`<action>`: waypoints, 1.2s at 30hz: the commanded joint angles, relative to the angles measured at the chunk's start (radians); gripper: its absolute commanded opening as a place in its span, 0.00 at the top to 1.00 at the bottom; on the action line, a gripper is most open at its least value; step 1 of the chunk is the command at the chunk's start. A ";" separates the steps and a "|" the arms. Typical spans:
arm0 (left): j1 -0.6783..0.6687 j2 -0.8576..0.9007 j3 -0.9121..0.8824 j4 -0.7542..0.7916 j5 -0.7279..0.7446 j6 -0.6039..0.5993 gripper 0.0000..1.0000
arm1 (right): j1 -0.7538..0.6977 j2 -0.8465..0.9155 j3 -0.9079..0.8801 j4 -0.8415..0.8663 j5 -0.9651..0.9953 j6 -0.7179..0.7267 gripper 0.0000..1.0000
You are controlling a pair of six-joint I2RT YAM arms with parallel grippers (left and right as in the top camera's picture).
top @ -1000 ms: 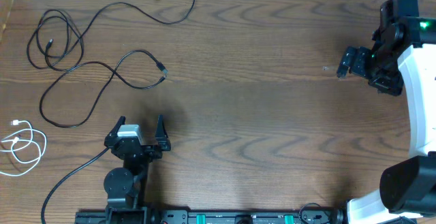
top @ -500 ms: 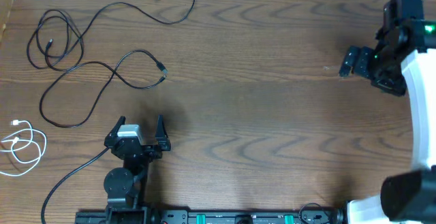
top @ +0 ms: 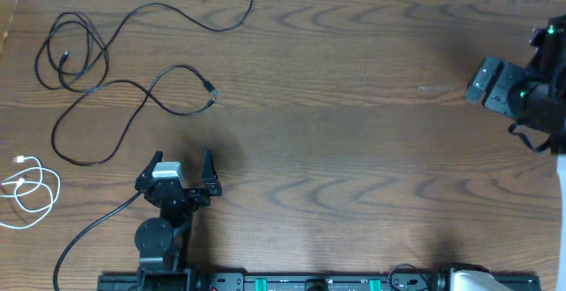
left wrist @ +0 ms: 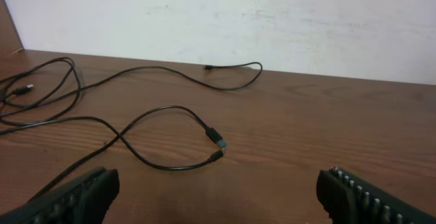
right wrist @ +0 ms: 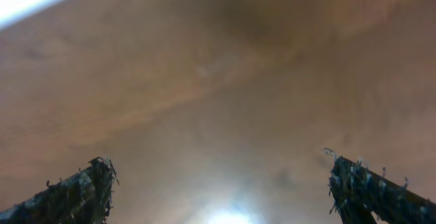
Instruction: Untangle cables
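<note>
Overhead: black cables (top: 209, 88) sprawl over the far-left table (top: 354, 149), with long runs mostly left-to-right and one plug end pointing toward my left gripper (top: 182, 163). They possibly cross near the coil. White cable (top: 19, 160) is coiled at the left edge. Both my jaws are spread wide, empty; right gripper (right wrist: 221, 193) is well apart.

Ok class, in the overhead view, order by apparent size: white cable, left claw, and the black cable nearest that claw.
1. Black cable: widest spread.
2. Left claw and white cable: similar footprints, too close to rank.
</note>
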 commanded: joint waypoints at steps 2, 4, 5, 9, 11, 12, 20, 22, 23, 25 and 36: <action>0.005 -0.006 -0.014 -0.039 0.006 -0.005 0.02 | 0.075 -0.116 -0.110 0.143 0.024 -0.021 0.01; 0.005 -0.006 -0.014 -0.039 0.006 -0.005 0.02 | 0.101 -0.169 -0.196 0.226 0.024 -0.023 0.01; 0.005 -0.006 -0.014 -0.039 0.006 -0.005 0.02 | 0.110 -0.194 -0.238 0.263 0.024 -0.023 0.01; 0.005 -0.006 -0.014 -0.039 0.006 -0.005 0.02 | 0.129 -0.302 -0.432 0.412 0.011 -0.040 0.01; 0.005 -0.006 -0.014 -0.039 0.006 -0.005 0.02 | 0.129 -0.356 -0.531 0.477 0.008 -0.042 0.01; 0.005 -0.006 -0.014 -0.039 0.006 -0.005 0.02 | 0.129 -0.380 -0.572 0.503 0.008 -0.042 0.01; 0.005 -0.006 -0.014 -0.039 0.006 -0.005 0.02 | 0.129 -0.606 -0.901 0.792 -0.125 -0.197 0.01; 0.005 -0.006 -0.014 -0.039 0.006 -0.005 0.02 | 0.129 -0.665 -0.982 0.859 -0.132 -0.203 0.01; 0.005 -0.006 -0.014 -0.039 0.006 -0.005 0.02 | 0.129 -0.688 -1.014 0.885 -0.137 -0.203 0.01; 0.005 -0.006 -0.014 -0.039 0.006 -0.005 0.02 | 0.129 -0.740 -1.080 0.941 -0.143 -0.203 0.01; 0.005 -0.006 -0.014 -0.039 0.006 -0.005 0.02 | 0.129 -1.032 -1.404 1.186 -0.179 -0.228 0.01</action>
